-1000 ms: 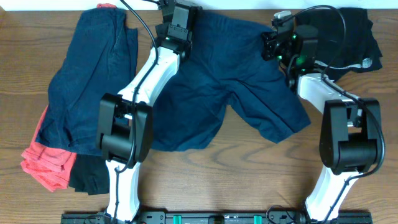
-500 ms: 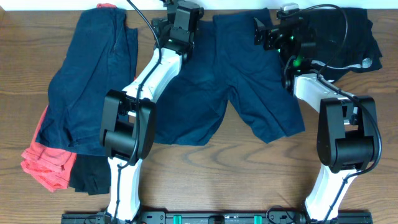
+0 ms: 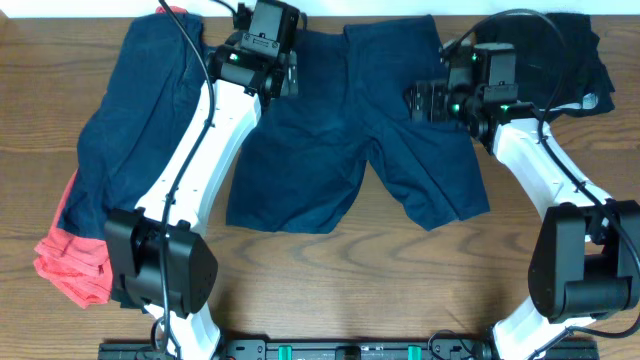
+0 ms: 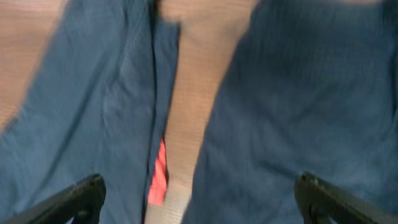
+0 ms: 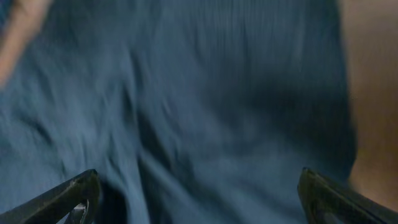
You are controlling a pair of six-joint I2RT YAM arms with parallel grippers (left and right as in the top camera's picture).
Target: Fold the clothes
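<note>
A pair of navy shorts (image 3: 350, 130) lies spread flat mid-table, waistband at the far edge and both legs pointing toward me. Above its upper left corner hovers my left gripper (image 3: 258, 68), open; in the left wrist view its jaws (image 4: 202, 205) stand wide over the strip of table between those shorts (image 4: 298, 106) and another navy garment (image 4: 93, 118). Over the right hip of the shorts my right gripper (image 3: 428, 100) is open too. In the right wrist view, navy fabric (image 5: 205, 106) fills the space between its spread fingers (image 5: 202, 202). Neither gripper holds anything.
A pile at the left holds a navy garment (image 3: 150, 130), a coral-red one (image 3: 75, 260) and a black one (image 3: 140, 285) underneath. A dark garment (image 3: 570, 50) lies bunched at the far right corner. Brown wood table (image 3: 360, 290) shows in front.
Both grippers have opened and let go of the shorts' waistband. The shorts now lie flat, about where they were. The left arm has shifted left, the right arm down and right.
</note>
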